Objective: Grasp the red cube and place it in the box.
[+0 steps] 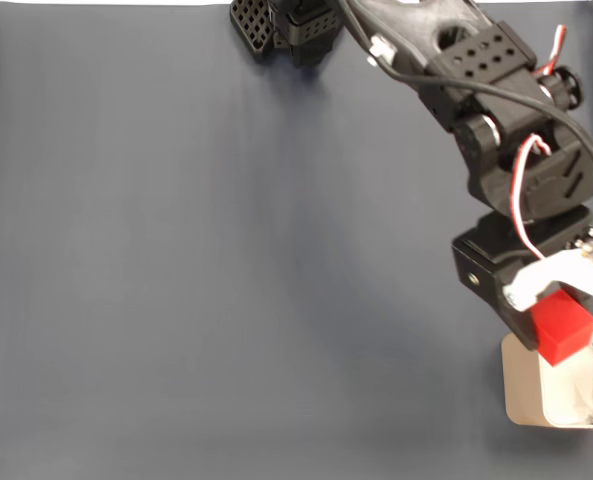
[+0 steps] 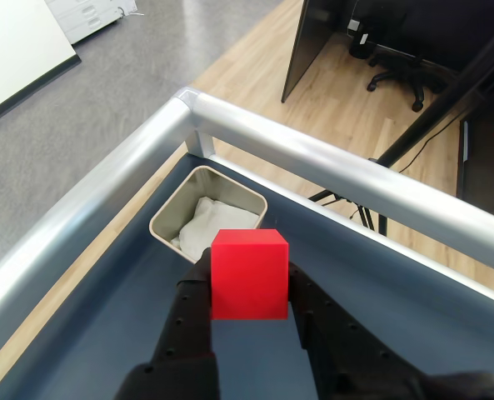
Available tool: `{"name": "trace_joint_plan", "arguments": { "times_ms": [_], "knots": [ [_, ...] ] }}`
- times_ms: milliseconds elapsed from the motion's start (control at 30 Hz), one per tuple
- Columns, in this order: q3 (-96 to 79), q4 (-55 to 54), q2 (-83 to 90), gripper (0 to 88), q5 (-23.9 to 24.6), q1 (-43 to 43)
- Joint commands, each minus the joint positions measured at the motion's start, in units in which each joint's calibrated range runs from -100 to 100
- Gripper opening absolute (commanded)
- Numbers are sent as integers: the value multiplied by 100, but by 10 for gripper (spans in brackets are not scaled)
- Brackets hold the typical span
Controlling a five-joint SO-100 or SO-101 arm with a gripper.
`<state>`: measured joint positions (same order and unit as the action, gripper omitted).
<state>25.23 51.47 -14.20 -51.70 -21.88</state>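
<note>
Carry step: gripper (image 2: 248, 287) clamped on red cube (image 2: 249, 274), box (image 2: 167, 218) just ahead/below; next needs fwd reach, then release.

The red cube (image 1: 562, 325) (image 2: 249, 275), bright, plain-faced and sharp-edged, sits raised above the box's near rim. The box (image 1: 521, 385) (image 2: 173, 218), pale beige with rounded corners, stands upright, holding white crumpled padding.

The worktop (image 1: 226, 280) lies bare and open left of the arm. The box (image 2: 165, 218) sits near the corner rail (image 2: 313, 158), its top open with padding (image 2: 203, 223) inside.
</note>
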Motion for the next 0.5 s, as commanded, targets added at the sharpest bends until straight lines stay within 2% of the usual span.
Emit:
{"name": "trace_joint_plan", "arguments": {
  "times_ms": [0, 467],
  "knots": [
    [598, -205, -183, 56, 44, -113],
    [1601, -434, -1136, 56, 122, -340]
  ]
}}
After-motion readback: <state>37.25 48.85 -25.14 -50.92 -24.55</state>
